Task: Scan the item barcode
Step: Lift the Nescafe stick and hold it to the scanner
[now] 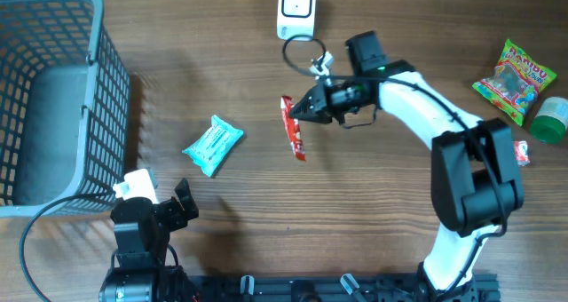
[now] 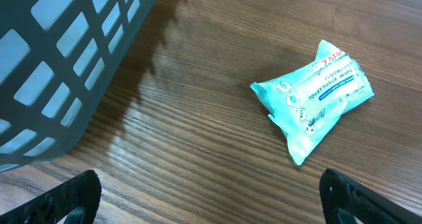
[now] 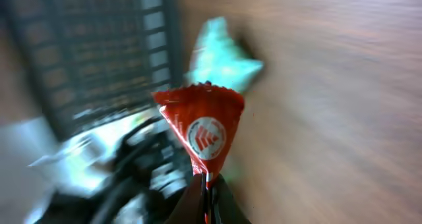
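A red snack packet (image 1: pixel 294 130) hangs lifted off the wooden table near its middle, and my right gripper (image 1: pixel 300 113) is shut on its edge. The right wrist view is blurred but shows the red packet (image 3: pixel 205 128) pinched between the shut fingers at the bottom, my right gripper (image 3: pixel 207 191) right under it. A white barcode scanner (image 1: pixel 296 9) lies at the table's far edge, a cable looped below it. My left gripper (image 2: pixel 211 201) stands open low over bare wood, near the front left; its left fingertip (image 2: pixel 72 197) and the right one are far apart.
A teal tissue pack (image 1: pixel 212 145) (image 2: pixel 314 99) lies left of the packet. A grey mesh basket (image 1: pixel 89 98) (image 2: pixel 59 59) fills the left side. At the far right lie a Haribo bag (image 1: pixel 515 78), a green lid (image 1: pixel 550 120) and a small red-and-white item (image 1: pixel 522 153).
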Tool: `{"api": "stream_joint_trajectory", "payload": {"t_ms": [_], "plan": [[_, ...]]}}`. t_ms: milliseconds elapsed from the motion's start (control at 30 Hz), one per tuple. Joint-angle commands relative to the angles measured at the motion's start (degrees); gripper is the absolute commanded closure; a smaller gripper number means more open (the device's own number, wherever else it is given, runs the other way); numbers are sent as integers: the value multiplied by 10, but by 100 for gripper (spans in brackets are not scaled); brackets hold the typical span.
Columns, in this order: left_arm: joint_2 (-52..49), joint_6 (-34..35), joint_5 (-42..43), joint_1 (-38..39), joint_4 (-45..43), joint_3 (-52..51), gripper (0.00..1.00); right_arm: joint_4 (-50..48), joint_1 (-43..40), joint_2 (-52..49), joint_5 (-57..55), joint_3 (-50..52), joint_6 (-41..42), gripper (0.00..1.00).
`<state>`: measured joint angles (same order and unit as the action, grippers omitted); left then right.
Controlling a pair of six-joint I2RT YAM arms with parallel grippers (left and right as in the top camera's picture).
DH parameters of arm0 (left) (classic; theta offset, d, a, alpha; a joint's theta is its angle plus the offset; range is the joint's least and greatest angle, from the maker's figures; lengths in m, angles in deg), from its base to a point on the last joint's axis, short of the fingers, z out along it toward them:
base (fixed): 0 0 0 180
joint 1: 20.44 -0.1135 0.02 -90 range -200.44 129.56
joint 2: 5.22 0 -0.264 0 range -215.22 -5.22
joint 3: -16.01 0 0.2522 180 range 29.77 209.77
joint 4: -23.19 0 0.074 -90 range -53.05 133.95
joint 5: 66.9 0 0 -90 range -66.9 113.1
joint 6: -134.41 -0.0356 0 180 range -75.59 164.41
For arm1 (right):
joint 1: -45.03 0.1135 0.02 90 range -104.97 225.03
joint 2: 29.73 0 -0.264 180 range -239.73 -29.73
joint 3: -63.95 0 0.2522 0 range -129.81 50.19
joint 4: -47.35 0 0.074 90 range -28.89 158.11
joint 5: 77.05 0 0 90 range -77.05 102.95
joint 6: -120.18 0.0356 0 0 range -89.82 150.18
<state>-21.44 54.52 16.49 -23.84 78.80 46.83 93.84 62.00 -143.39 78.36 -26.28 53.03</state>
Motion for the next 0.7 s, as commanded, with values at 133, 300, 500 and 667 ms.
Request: {"api": "stream_joint_trajectory", "payload": {"t_ms": [133, 300, 500, 667], "plan": [[1, -7, -5, 0, -2, -1, 0, -21, 12, 13, 271, 2, 173, 95], [1, -7, -5, 0, -2, -1, 0, -23, 14, 13, 273, 2, 341, 96], [1, -7, -5, 0, -2, -1, 0, -24, 16, 13, 275, 2, 445, 96], [1, -7, -5, 0, -2, -1, 0, -25, 16, 13, 275, 2, 476, 96]]}}
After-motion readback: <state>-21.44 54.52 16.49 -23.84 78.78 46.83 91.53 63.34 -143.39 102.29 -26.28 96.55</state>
